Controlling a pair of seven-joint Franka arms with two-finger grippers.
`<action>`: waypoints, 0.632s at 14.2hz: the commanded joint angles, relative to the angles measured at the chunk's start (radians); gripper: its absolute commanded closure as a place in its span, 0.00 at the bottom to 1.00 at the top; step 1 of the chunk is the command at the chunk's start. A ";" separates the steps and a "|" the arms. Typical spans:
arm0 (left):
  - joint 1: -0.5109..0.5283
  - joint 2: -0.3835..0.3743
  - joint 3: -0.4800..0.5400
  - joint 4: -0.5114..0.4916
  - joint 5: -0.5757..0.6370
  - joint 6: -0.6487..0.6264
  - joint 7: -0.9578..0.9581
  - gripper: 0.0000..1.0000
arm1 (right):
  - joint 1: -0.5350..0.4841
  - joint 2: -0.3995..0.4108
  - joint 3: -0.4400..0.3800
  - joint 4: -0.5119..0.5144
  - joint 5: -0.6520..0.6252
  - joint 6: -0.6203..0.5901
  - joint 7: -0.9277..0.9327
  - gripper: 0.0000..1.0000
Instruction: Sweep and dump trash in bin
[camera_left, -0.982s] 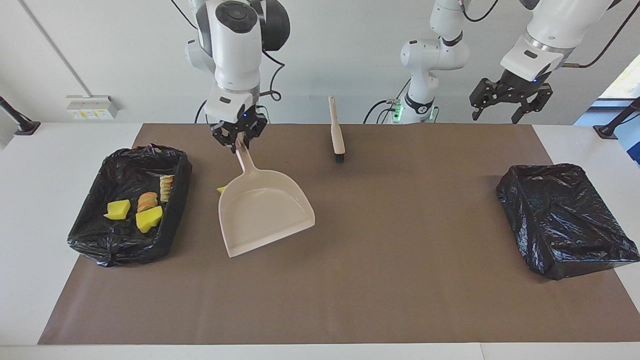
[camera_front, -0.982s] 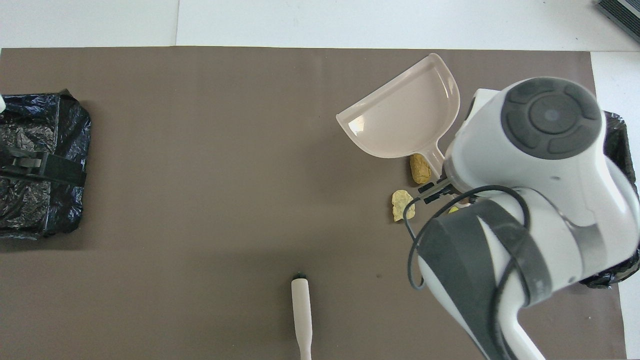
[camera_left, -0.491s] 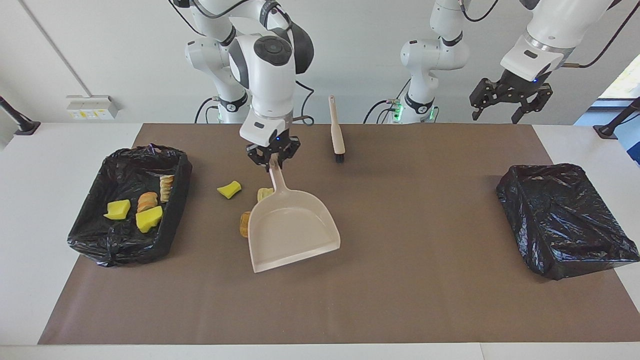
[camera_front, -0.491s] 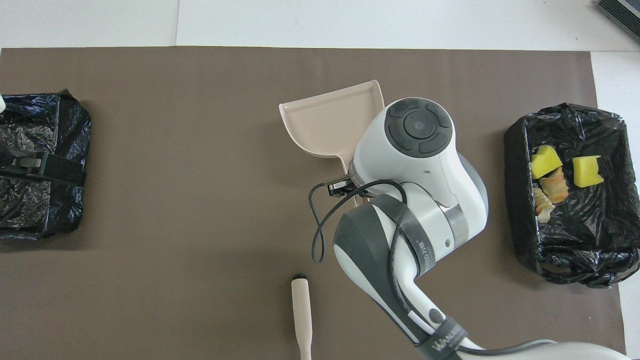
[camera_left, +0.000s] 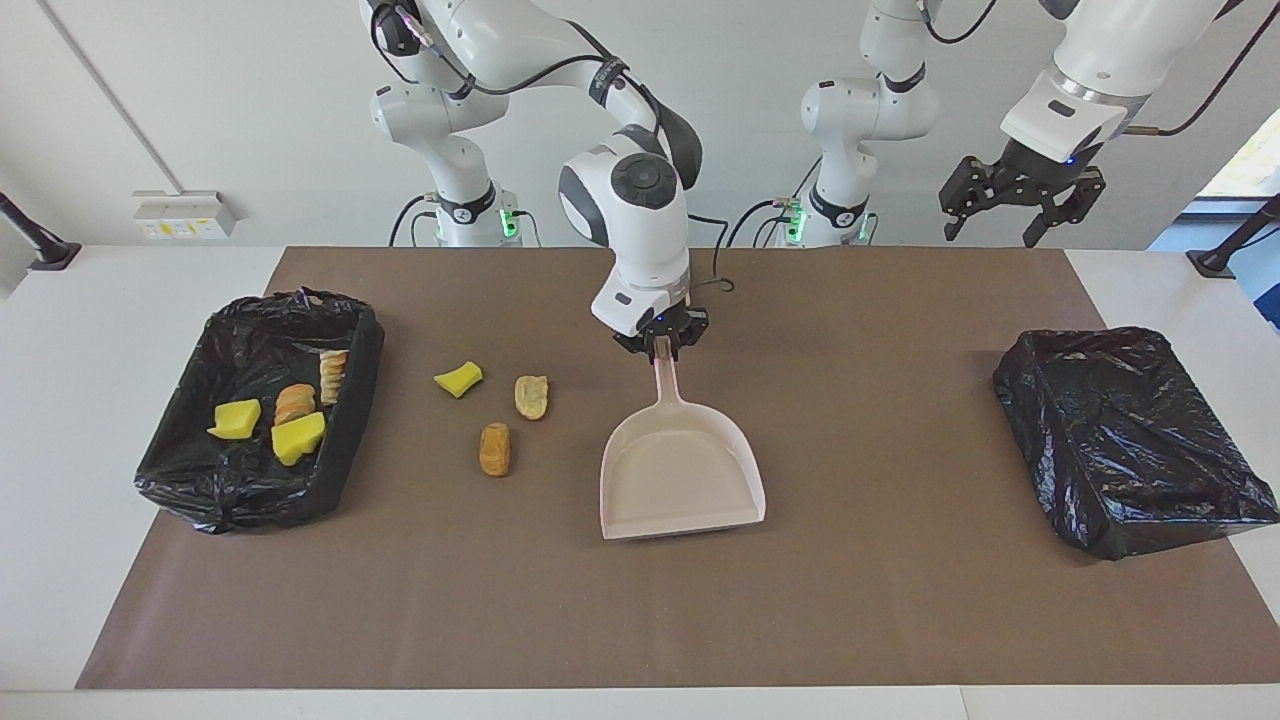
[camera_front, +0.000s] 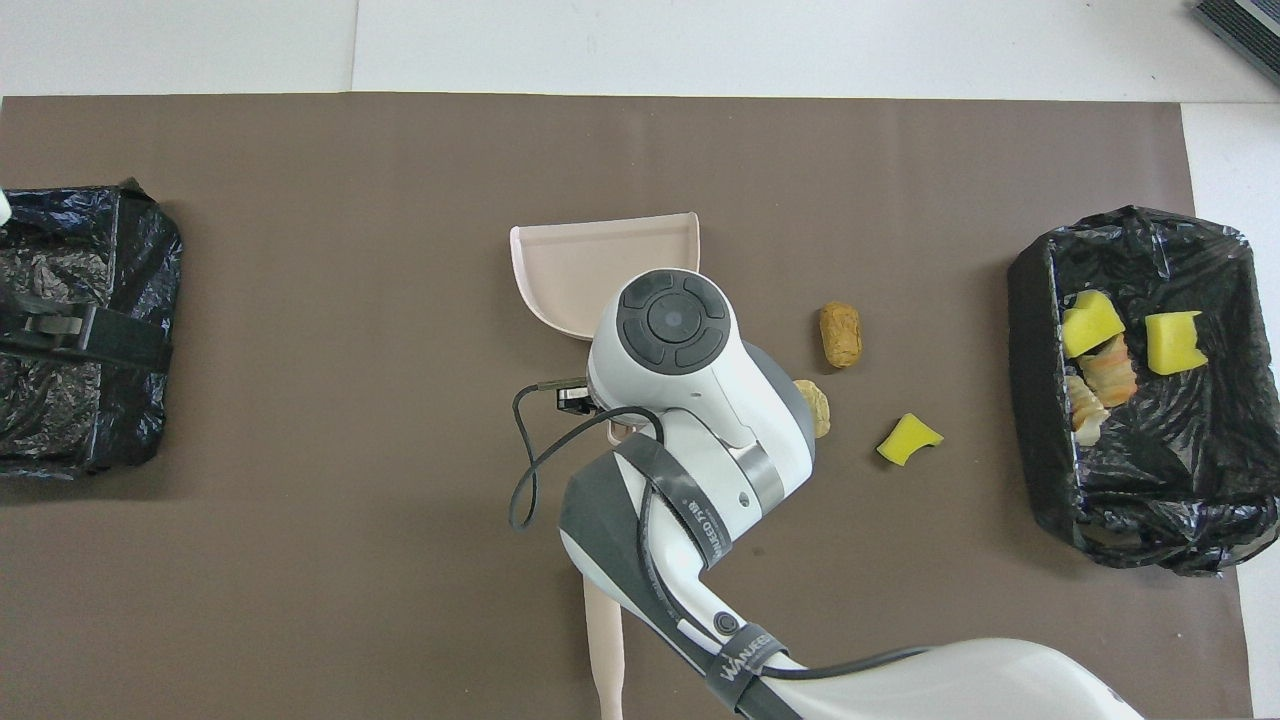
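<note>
Holding dustpan (camera_left: 680, 470) handle, right gripper (camera_left: 661, 346) pinched tight | left gripper (camera_left: 1018, 205) wide, waiting | next: brush (camera_front: 603, 650), push three scraps (camera_left: 497, 396) in, tip into bin (camera_left: 262, 410)

The right arm is stretched in from its base toward the middle of the counter, its wrist bent steeply downward; the right claw (camera_left: 660, 345) is pointed down and is clamped on a handle directly beneath it; the left arm is held raised at its own end, waiting; the left claw (camera_left: 1020, 205) is hung high, its fingers spread wide apart, nothing between them.
</note>
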 joint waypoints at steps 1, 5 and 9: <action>0.004 -0.012 -0.006 -0.005 0.015 -0.008 -0.003 0.00 | -0.005 0.019 -0.002 0.029 0.022 0.016 0.014 1.00; 0.004 -0.012 -0.006 -0.005 0.015 -0.008 -0.003 0.00 | 0.008 0.040 -0.002 0.027 0.028 0.026 0.016 1.00; 0.001 -0.012 -0.009 -0.005 0.011 -0.011 -0.004 0.00 | -0.004 0.040 -0.002 0.018 0.028 0.043 0.009 0.83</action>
